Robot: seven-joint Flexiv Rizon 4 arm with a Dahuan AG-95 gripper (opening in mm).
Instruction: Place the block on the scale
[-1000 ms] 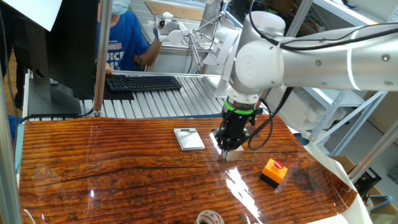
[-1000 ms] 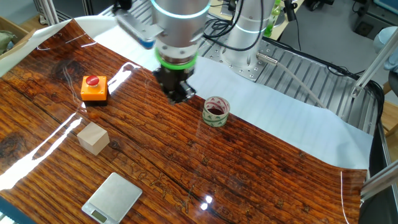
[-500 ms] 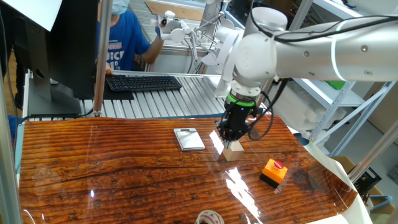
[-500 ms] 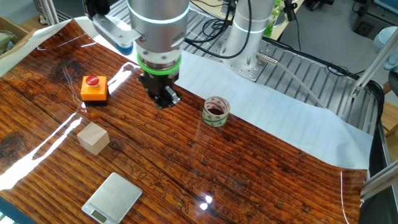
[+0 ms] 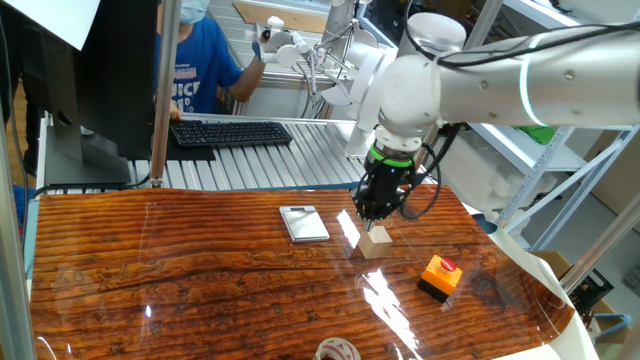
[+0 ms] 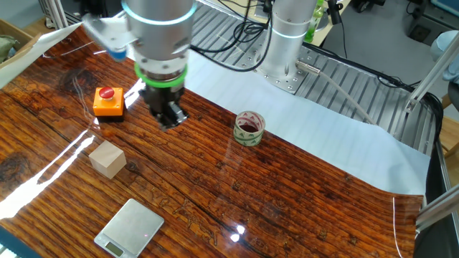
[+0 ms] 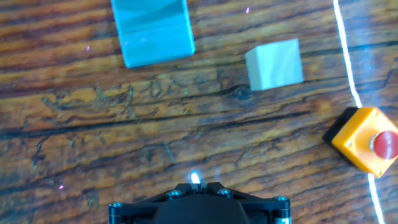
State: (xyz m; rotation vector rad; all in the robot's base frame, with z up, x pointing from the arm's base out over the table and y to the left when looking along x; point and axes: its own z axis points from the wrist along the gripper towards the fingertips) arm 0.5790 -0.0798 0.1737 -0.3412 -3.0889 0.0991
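Read only part of white lettering, "ICE", on the blue T-shirt of the person behind the table.

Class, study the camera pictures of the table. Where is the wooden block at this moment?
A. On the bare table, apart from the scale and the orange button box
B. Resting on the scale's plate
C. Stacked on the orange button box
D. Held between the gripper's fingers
A. The block sits on the wooden table, with clear gaps to the scale and the orange button box; the gripper hangs above the table, holding nothing.
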